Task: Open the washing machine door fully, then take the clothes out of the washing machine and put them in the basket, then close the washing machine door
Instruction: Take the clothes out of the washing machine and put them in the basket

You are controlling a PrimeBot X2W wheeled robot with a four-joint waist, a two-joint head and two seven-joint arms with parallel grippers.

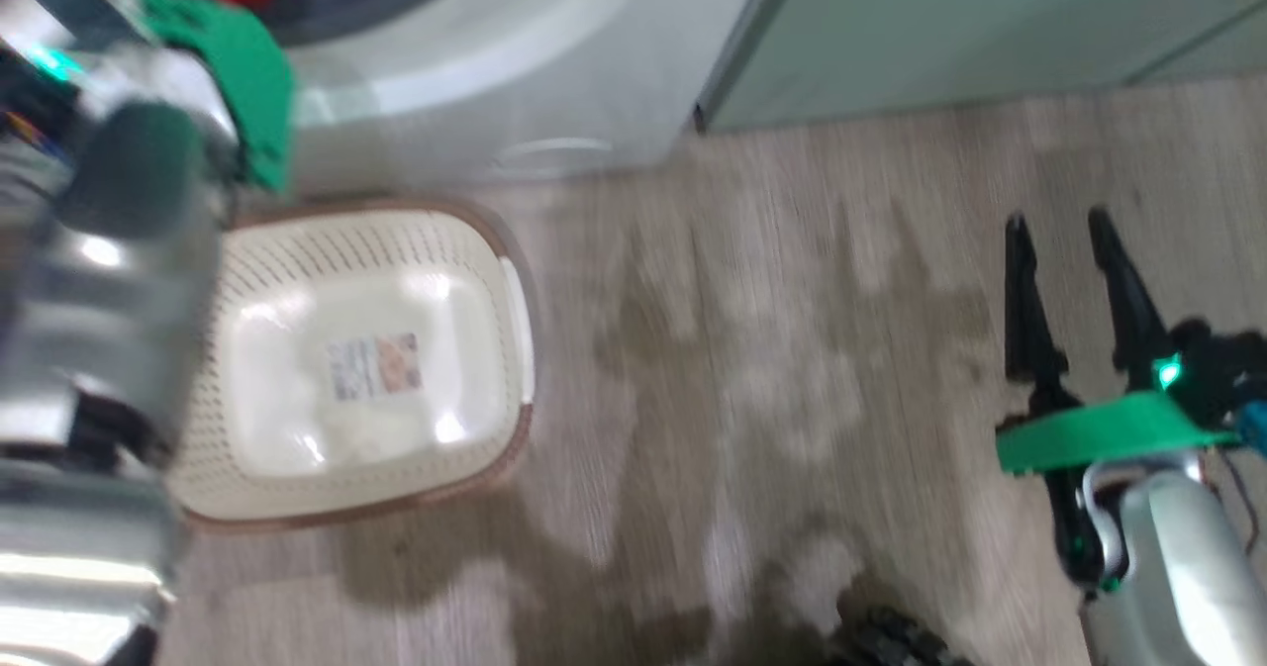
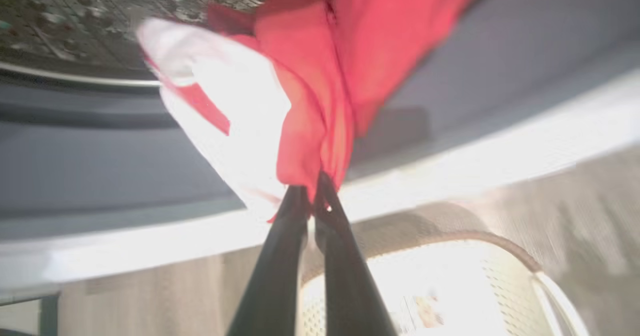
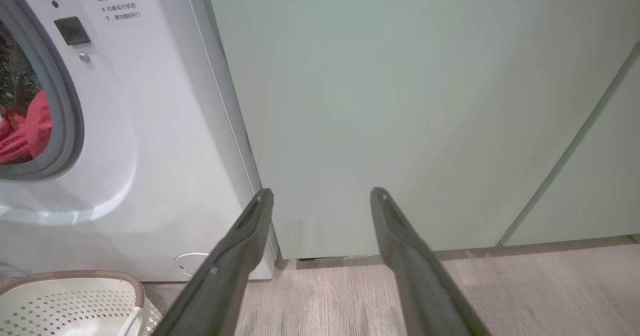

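- Your left gripper (image 2: 312, 191) has its fingers pressed together on a fold of the clothes (image 2: 310, 86). In the left wrist view, the red cloth and its white patch fan out toward 12 o'clock.
- From that pinch, the cloth runs up across the grey drum mouth (image 2: 100, 166) of the washer (image 1: 515, 82). In the right wrist view, you can see more red at 9 o'clock, inside the mouth.
- The basket (image 1: 297, 250) sits upright on the floor (image 1: 772, 349) just in front of the washer, at 9 o'clock in the head view. Its paper label (image 1: 374, 365) shows on the bottom.
- Your right gripper (image 1: 1055, 219) is at 4 o'clock in the head view, well apart from the basket, with its fingers spread and bare floor between them.
- In its own wrist view, that gripper faces the green cabinet (image 3: 400, 101), with the washer at 9 o'clock.
- The head and left wrist views are motion-blurred, so read fine detail with care.
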